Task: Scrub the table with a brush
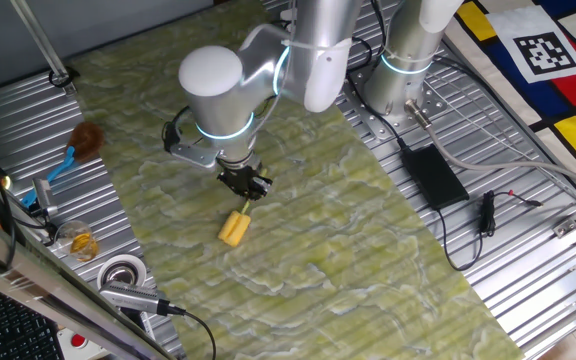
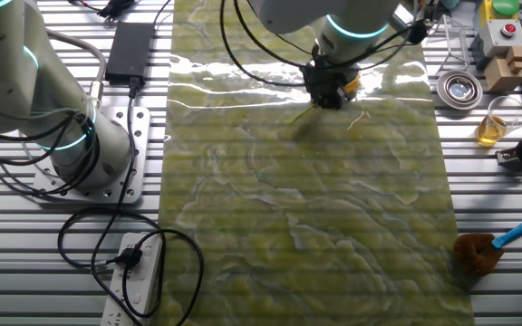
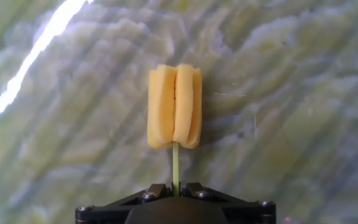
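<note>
The brush (image 1: 234, 228) has a small yellow blocky head on a thin pale stem. My gripper (image 1: 247, 185) is shut on the stem, and the head hangs below it against the marbled yellow-green table (image 1: 368, 250). In the hand view the yellow head (image 3: 174, 106) fills the middle, and the stem runs down between the shut jaws of the gripper (image 3: 175, 188). In the other fixed view the gripper (image 2: 326, 92) stands near the table's (image 2: 297, 208) far end, and a bit of the yellow head (image 2: 349, 85) shows beside it.
A brown fluffy brush with a blue handle (image 1: 76, 145) lies on the left metal panel, on the right one in the other fixed view (image 2: 492, 246). Nearby are a tape roll (image 1: 122, 272), a glass with yellow liquid (image 2: 491, 127) and a black power brick (image 1: 433, 175). A second arm's base (image 1: 400, 75) stands behind.
</note>
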`<control>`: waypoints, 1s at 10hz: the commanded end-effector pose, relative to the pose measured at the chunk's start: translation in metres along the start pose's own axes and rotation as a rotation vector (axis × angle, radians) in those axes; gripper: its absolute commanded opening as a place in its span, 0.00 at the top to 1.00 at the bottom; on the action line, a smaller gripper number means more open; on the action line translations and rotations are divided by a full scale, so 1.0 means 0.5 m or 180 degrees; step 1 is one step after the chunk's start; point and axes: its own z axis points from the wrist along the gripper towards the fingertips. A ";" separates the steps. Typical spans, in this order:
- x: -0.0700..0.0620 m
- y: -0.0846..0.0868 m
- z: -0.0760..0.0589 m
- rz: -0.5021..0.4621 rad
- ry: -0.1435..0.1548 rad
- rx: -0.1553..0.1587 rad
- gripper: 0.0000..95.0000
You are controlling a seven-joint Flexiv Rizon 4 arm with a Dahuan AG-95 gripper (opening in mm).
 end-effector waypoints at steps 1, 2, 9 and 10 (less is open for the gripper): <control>0.004 -0.016 0.001 0.0235 -0.0028 0.0072 1.00; 0.009 -0.031 0.000 0.0198 -0.0033 0.0071 1.00; 0.062 -0.146 -0.036 0.0034 0.0001 0.0115 1.00; 0.069 -0.152 -0.039 0.0039 0.0012 0.0121 1.00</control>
